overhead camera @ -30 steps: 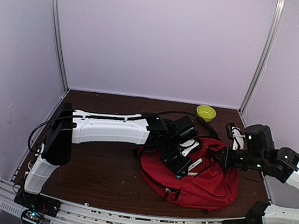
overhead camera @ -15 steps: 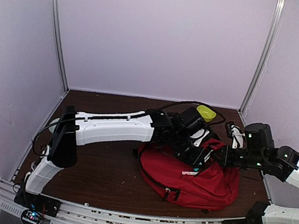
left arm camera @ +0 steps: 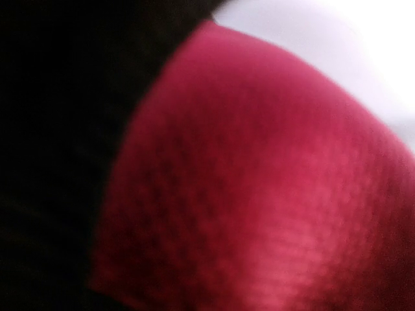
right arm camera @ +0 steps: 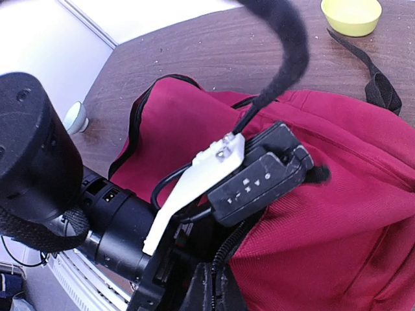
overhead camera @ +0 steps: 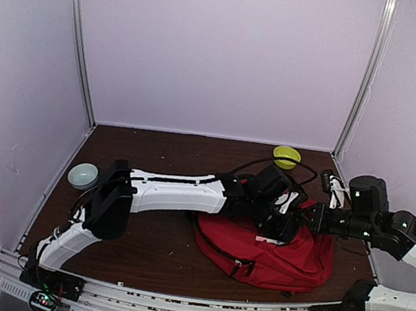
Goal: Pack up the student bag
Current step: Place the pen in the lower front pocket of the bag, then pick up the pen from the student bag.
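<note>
The red student bag (overhead camera: 286, 260) lies at the table's right front, its opening facing left and up. My left arm reaches across the table, and my left gripper (overhead camera: 285, 220) is pushed into the opening. Its fingers are hidden; the left wrist view shows only blurred red fabric (left arm camera: 272, 194), darkness and a bright white area. My right gripper (right arm camera: 214, 293) is shut on the bag's black zipper edge and holds the opening up. In the top view my right gripper (overhead camera: 316, 218) is at the bag's upper right edge. The right wrist view shows the bag (right arm camera: 350, 214) and the left wrist going in.
A yellow bowl (overhead camera: 286, 156) stands at the back right, also in the right wrist view (right arm camera: 351, 14). A pale blue bowl (overhead camera: 82, 176) sits at the left edge. A black bag strap (right arm camera: 373, 78) trails on the brown table behind the bag.
My left arm has stretched further right, pushing its gripper deeper into the bag. Its base link has swung aside and uncovered the pale blue bowl. My right gripper has kept its grip.
</note>
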Robot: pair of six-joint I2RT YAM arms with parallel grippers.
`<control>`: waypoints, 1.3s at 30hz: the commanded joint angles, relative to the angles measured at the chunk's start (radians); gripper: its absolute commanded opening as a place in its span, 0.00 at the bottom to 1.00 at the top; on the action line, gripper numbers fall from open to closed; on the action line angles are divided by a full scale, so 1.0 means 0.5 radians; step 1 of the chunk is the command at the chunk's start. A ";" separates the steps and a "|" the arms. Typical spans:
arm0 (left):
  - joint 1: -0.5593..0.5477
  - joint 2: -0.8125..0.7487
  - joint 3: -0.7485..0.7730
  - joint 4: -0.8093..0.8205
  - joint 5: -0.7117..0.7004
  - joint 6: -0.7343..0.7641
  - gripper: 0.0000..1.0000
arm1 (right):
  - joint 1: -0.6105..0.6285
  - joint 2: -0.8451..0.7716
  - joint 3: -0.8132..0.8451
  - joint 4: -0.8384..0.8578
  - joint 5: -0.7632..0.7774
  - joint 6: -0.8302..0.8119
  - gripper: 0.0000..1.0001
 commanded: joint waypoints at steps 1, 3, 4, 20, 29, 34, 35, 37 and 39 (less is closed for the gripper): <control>-0.034 -0.236 -0.269 0.410 0.140 0.090 0.57 | 0.014 -0.072 -0.027 0.052 -0.041 0.005 0.00; -0.034 -0.349 -0.409 0.460 0.129 0.146 0.62 | 0.013 -0.087 -0.043 0.042 -0.040 0.006 0.00; -0.035 -0.393 -0.441 0.455 0.129 0.179 0.63 | 0.013 -0.093 -0.050 0.037 -0.042 0.007 0.00; -0.034 -0.784 -0.643 -0.571 -0.470 1.637 0.48 | 0.010 -0.121 -0.118 0.011 -0.034 0.018 0.00; -0.020 -0.778 -0.928 -0.440 -0.404 1.956 0.37 | 0.010 -0.094 -0.138 0.046 -0.041 0.033 0.00; -0.005 -0.663 -0.887 -0.332 -0.424 2.006 0.32 | 0.011 -0.091 -0.125 0.021 -0.051 0.040 0.00; -0.004 -0.643 -0.877 -0.313 -0.449 2.007 0.30 | 0.010 -0.099 -0.122 0.010 -0.046 0.037 0.00; 0.006 -0.616 -0.859 -0.299 -0.484 2.004 0.27 | 0.010 -0.120 -0.123 -0.006 -0.028 0.037 0.00; 0.024 -0.622 -0.859 -0.302 -0.473 1.998 0.27 | 0.012 -0.134 -0.133 -0.010 -0.022 0.041 0.00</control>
